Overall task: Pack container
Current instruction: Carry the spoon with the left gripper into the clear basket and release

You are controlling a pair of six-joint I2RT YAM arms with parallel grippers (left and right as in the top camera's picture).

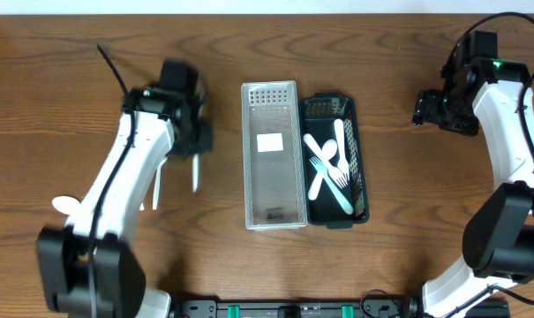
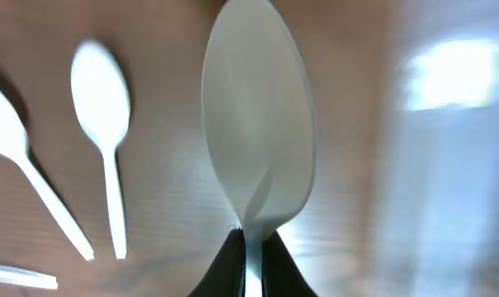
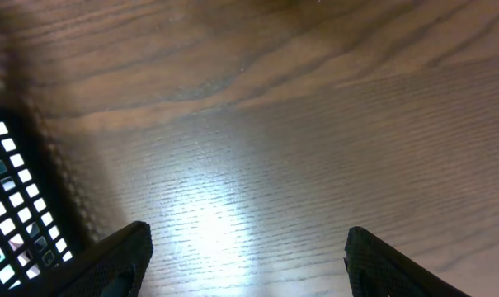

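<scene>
White plastic spoon [image 2: 257,124], clenched at its neck by the left gripper [image 2: 251,245], hangs over the wooden table [image 1: 72,71], well left of the black slotted container [image 1: 328,221]; right gripper [image 3: 247,260] idles released. Carry level, then lower lengthwise among the white cutlery [image 1: 324,168].

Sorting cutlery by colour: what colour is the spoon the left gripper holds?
White; the spoon shows best in the left wrist view.

Overhead straight down on table [image 1: 72,53], left wrist close on spoon [image 2: 257,124], right wrist near black basket [image 3: 26,190].
</scene>
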